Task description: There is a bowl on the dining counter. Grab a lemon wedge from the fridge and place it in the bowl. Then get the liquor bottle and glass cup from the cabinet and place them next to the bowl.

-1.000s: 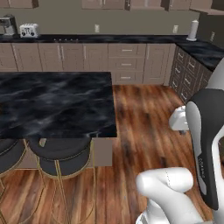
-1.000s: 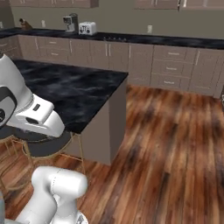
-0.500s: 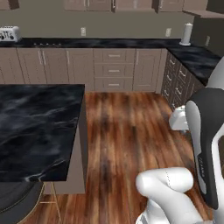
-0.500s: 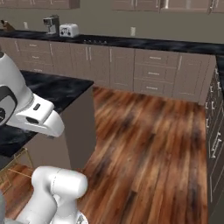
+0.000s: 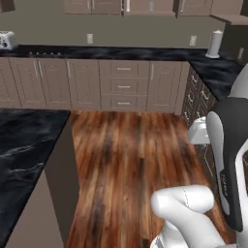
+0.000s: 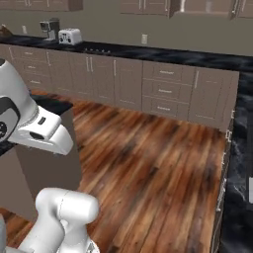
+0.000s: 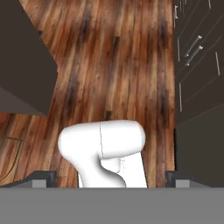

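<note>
- The gripper (image 7: 112,183) is seen in the hand view, pointed down at the wood floor (image 7: 127,65); its two dark fingertips (image 7: 41,178) stand wide apart at the bottom corners, and nothing is held between them.
- The dining counter (image 5: 22,155) lies at the near left of the left base view: a black marble slab with white veins on a plain grey-brown side panel.
- In the right base view a corner of the same slab (image 6: 52,105) shows at the left, partly hidden behind the arm.
- The plank floor (image 5: 131,160) spreads between the slab and the far units.
- Along the far wall runs a row of brown base units (image 5: 121,85) with short handles under a black worktop (image 5: 106,51).
- A toaster (image 6: 69,36) and a coffee machine (image 6: 49,28) stand on that worktop at the far left; a white cylinder (image 5: 214,43) stands at the far right corner.
- Brown wall cabinets (image 5: 126,6) are cut off by the top edge.
- Compared with half a second ago, the whole scene has slid left in both base views: the camera has moved, not the things. Less of the slab is now seen, and the stool seen earlier is out of frame.
</note>
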{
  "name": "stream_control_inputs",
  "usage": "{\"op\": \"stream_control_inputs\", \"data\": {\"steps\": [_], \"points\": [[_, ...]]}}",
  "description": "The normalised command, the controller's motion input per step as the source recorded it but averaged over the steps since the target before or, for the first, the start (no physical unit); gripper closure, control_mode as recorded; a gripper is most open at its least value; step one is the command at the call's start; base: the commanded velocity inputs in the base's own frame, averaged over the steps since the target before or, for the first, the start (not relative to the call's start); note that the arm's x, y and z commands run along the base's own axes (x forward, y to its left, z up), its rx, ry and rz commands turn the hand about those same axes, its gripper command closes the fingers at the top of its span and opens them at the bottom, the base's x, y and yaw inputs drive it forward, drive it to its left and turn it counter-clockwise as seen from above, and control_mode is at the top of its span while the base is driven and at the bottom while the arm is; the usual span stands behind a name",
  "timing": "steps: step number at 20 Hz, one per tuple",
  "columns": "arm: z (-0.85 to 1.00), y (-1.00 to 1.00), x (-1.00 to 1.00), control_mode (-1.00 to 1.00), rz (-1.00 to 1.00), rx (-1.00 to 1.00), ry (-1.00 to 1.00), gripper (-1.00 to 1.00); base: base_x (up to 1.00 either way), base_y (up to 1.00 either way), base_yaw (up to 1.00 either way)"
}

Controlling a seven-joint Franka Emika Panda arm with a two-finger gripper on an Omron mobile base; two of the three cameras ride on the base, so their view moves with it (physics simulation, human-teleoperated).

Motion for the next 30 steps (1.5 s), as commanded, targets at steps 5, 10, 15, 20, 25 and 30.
{"op": "stream_control_inputs", "data": {"steps": [5,10,15,20,25,30], "points": [[0.00,0.00,0.00,1.00,0.00,0.00,0.00,-1.00,1.00,-0.61,0.14],[0.00,0.00,0.00,1.00,0.00,0.00,0.00,-1.00,1.00,-0.46,0.03],[0.00,0.00,0.00,1.00,0.00,0.00,0.00,-1.00,1.00,-0.17,-0.02],[0.00,0.00,0.00,1.00,0.00,0.00,0.00,-1.00,1.00,-0.01,-0.08],[0.00,0.00,0.00,1.00,0.00,0.00,0.00,-1.00,1.00,0.02,-0.11],[0.00,0.00,0.00,1.00,0.00,0.00,0.00,-1.00,1.00,0.04,-0.10]]}}
